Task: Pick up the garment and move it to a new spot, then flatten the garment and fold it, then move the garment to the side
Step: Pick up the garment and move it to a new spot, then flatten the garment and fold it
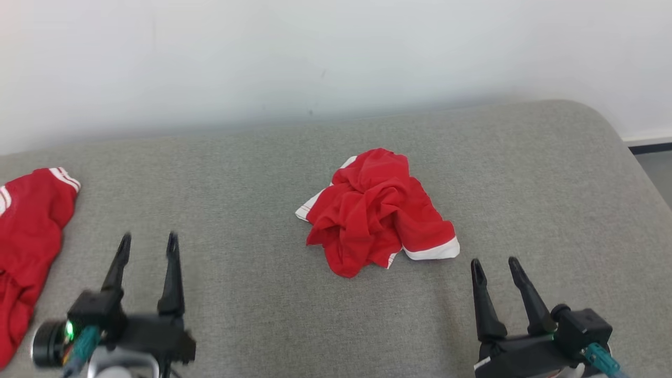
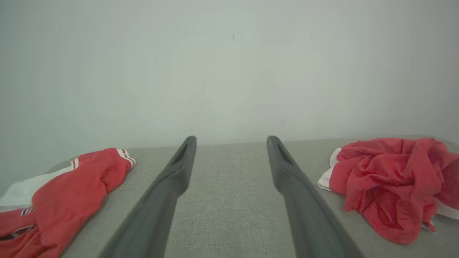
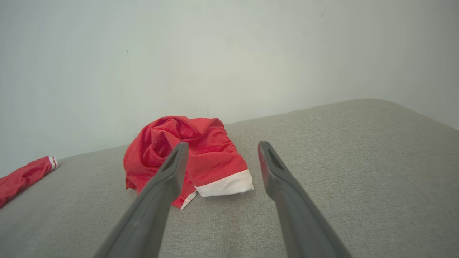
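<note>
Your left claw (image 1: 148, 240) stands wide open with nothing between its two long dark fingers. Your right claw (image 1: 495, 264) is spread just as wide and is just as empty. Both hover low over the near part of the broad grey woven-fabric cushion (image 1: 236, 173).

The crumpled red cloth garment with white hem bands (image 1: 375, 212) lies in a heap near the middle of that cushion. It sits between the two claws and beyond their tips, and neither touches it. The right claw is the nearer one, close to the white-banded corner.

From the bunched state of the cloth, I judge that no flattening or folding is done. You are still short of a grasp, either to lift the heap or to begin spreading it, and I cannot tell which.

The next move calls for reaching forward and closing on a clear edge, such as the white hem, not on the top of the bundle.

Mind the limits:
- The pale wall (image 1: 315, 52) rises not far behind the garment.
- The cushion rounds off at its far right corner.
- A second red garment with white stripes (image 1: 29, 226) lies at the left edge, near your left claw, so keep clear of it.

Bare grey fabric in front of the heap and on both sides of it gives you room to lay the cloth flat.
</note>
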